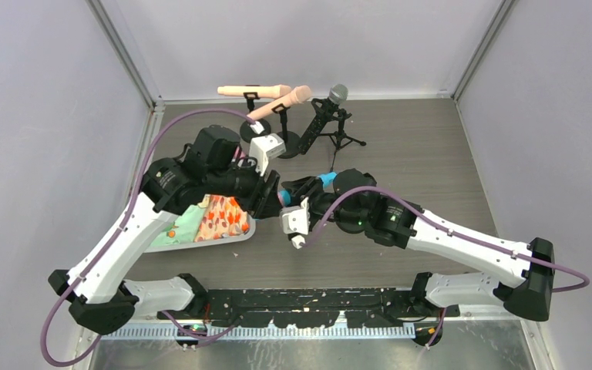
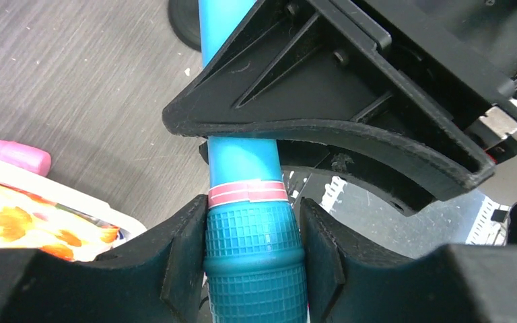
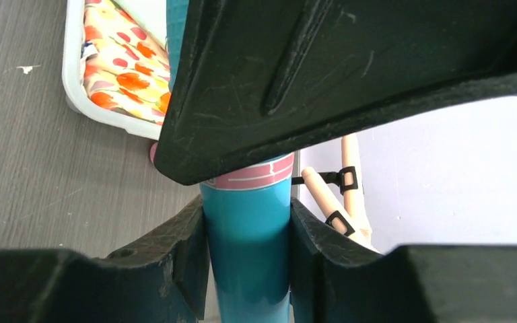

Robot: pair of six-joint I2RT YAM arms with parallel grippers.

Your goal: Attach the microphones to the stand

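Note:
The bright blue microphone [image 1: 325, 179] hangs between both grippers above the table's middle. My left gripper [image 2: 252, 259] is shut on its gridded head [image 2: 252, 229], just below a pink band. My right gripper [image 3: 248, 259] is shut on the smooth blue body [image 3: 248, 242], both pads pressed against it. In the top view the left gripper [image 1: 274, 196] and the right gripper [image 1: 302, 191] nearly touch. Two peach microphones [image 1: 254, 90] [image 1: 281, 102] and a black microphone with a silver head [image 1: 330, 104] sit clipped on stands [image 1: 287, 142] at the back.
A white tray [image 1: 200, 240] lined with floral cloth [image 1: 220, 218] lies left of the grippers, under the left arm. A pink object [image 2: 13, 155] lies at the tray's edge. The black tripod stand [image 1: 341, 137] spreads its legs at the back centre.

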